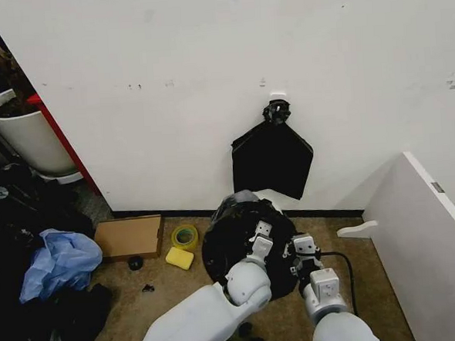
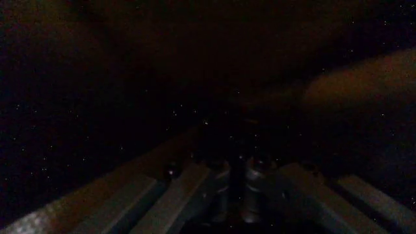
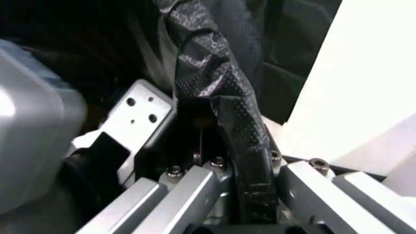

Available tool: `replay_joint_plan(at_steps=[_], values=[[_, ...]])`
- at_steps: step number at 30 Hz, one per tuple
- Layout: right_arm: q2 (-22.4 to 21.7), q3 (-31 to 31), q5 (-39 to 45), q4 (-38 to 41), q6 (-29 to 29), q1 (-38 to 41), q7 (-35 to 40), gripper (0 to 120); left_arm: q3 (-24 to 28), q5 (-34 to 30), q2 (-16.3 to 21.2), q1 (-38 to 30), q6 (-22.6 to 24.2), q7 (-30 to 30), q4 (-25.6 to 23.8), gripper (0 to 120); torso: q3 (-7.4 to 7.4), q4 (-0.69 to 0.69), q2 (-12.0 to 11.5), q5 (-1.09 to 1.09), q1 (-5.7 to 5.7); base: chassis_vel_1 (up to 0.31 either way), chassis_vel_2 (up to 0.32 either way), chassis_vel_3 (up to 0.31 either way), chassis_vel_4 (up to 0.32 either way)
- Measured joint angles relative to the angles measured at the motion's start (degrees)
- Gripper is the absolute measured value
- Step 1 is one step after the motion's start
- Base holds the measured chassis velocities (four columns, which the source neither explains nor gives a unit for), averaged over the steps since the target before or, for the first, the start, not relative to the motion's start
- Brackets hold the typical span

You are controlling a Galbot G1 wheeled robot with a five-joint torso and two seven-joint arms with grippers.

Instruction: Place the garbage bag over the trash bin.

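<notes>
Black garbage bag (image 3: pixel 224 105) between right fingers (image 3: pixel 188 192)

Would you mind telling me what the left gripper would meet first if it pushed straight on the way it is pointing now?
Most likely the garbage bag: the left gripper points down into its black plastic over the trash bin. The left wrist view is too dark to judge depth.

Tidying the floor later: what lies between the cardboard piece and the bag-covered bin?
In the head view, a tape roll and a yellow sponge lie between the cardboard and the garbage bag.
</notes>
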Motion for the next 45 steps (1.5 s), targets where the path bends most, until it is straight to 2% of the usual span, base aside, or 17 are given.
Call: replay_joint_plan(at_steps=[4, 14, 18, 26, 30, 37, 45], values=[[0.8, 1.1, -0.4, -2.6, 1.1, 0.9, 0.1, 0, 1.0, 0.0, 2.6, 2.0, 0.4, 0.0, -5.0, 0, 0.0, 0.0, 0.0, 0.0, 0.0, 0.0, 0.0, 0.0, 0.0], [1.7, 2.9, -5.7, -6.6, 3.3, 2.0, 0.1, 0, 0.6, 0.1, 6.4, 3.9, 2.8, -0.1, -8.8, 0, 0.0, 0.01, 0.0, 0.0, 0.0, 0.0, 0.0, 0.0, 0.0], [2.1, 2.0, -8.8, -6.4, 3.6, 1.7, 0.3, 0, -0.3, -1.5, 4.8, 3.5, 4.4, -0.8, -6.4, 0, 0.0, 0.01, 0.0, 0.0, 0.0, 0.0, 0.0, 0.0, 0.0], [2.6, 0.5, -14.0, -5.3, 4.6, 0.1, -0.2, 0, -0.4, -2.8, 1.0, 1.3, 4.3, -1.1, -1.1, 0, 0.0, -0.01, 0.0, 0.0, 0.0, 0.0, 0.0, 0.0, 0.0], [2.7, 0.7, -14.1, -4.8, 4.6, -0.2, -0.2, 0, -0.3, -2.5, 0.5, 1.0, 4.1, -1.6, -0.3, 0, 0.0, 0.0, 0.0, 0.0, 0.0, 0.0, 0.0, 0.0, 0.0], [2.8, 0.7, -12.6, -4.2, 4.7, -0.5, 0.3, 0, 0.3, 0.1, 0.9, 0.5, 1.8, -0.7, -1.8, 0, 0.0, 0.01, 0.0, 0.0, 0.0, 0.0, 0.0, 0.0, 0.0], [2.7, -0.9, -7.8, -2.1, 4.3, -0.4, 0.2, 0, -1.0, 2.3, -1.6, -1.7, -1.9, 0.5, 4.5, 0, 0.0, 0.0, 0.0, 0.0, 0.0, 0.0, 0.0, 0.0, 0.0]])
